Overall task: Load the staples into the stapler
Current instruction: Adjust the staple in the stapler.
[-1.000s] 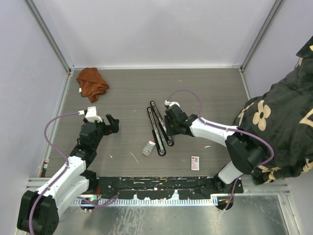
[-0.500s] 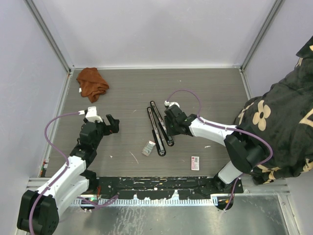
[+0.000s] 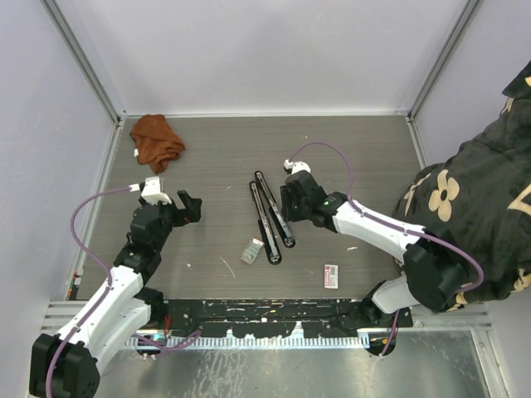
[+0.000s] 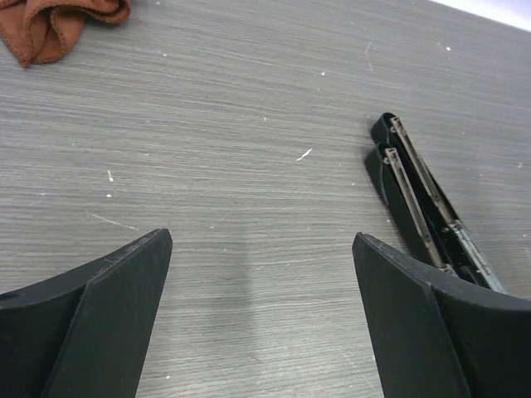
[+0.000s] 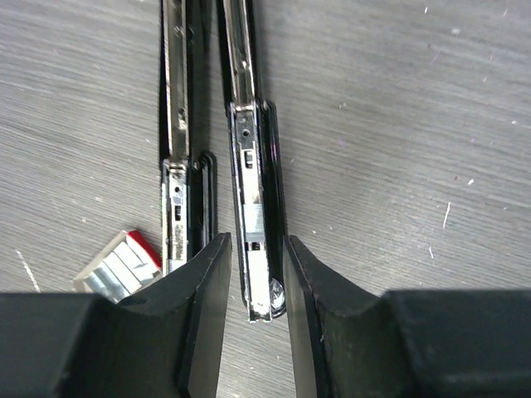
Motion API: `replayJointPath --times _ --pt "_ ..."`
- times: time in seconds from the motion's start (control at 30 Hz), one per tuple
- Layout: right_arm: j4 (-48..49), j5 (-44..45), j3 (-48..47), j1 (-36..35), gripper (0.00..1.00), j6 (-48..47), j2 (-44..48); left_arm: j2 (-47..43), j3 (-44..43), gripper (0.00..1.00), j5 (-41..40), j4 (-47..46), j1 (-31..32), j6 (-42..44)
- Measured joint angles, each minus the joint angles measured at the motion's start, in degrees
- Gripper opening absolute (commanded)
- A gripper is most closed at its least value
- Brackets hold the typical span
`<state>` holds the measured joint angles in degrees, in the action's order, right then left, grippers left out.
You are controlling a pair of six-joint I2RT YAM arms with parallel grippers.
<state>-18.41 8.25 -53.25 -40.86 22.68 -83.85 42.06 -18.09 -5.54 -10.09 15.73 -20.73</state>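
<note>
A: Where are the staples?

B: The staples sit in their small grey tray on the bench, just beside the near end of the second stapler. That is the left of two long black ones lying side by side. From the right wrist the strips look silvery, with a bit of red at one end of the tray.

A: And the box?

B: The red-and-white box lies flat nearer the front edge, well apart from the tray and off to the right.

A: What is the right gripper doing?

B: The right gripper is down over the right-hand stapler — its two black fingers stand narrowly apart, one on either side of that stapler's near end, where the metal channel shows. Whether they press on it or only flank it, I cannot tell.

A: The left one?

B: The left gripper hangs with its jaws spread wide, with nothing between them but bare bench. It is well to the left of both staplers, which show at the right of its wrist view.

A: Anything else?

B: A crumpled rust-brown cloth lies at the far left corner — and a person in a black, flower-patterned garment is at the right edge.
</note>
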Motion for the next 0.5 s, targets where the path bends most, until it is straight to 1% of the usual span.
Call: replayJointPath --times 0.1,0.2,0.27,0.37,0.5 --pt "2.4 0.3 1.5 0.0 0.4 -0.1 3.5 -0.3 -1.7 0.93 0.6 2.1 0.0 -0.9" --pt "4.9 -0.1 3.8 0.0 0.42 -0.6 6.7 -0.7 -4.0 0.93 1.4 6.3 0.0 -1.6" --pt "6.8 -0.9 5.3 0.0 0.41 -1.7 8.0 -1.2 -5.6 0.93 1.8 9.1 0.0 -2.4" --pt "7.4 -1.4 5.9 0.0 0.38 -3.1 7.7 -2.6 -7.8 0.94 2.1 13.6 0.0 -2.7" --pt "7.2 -1.3 5.9 -0.6 0.4 -4.1 5.6 -2.8 -12.2 0.94 3.1 20.5 0.0 -3.2"
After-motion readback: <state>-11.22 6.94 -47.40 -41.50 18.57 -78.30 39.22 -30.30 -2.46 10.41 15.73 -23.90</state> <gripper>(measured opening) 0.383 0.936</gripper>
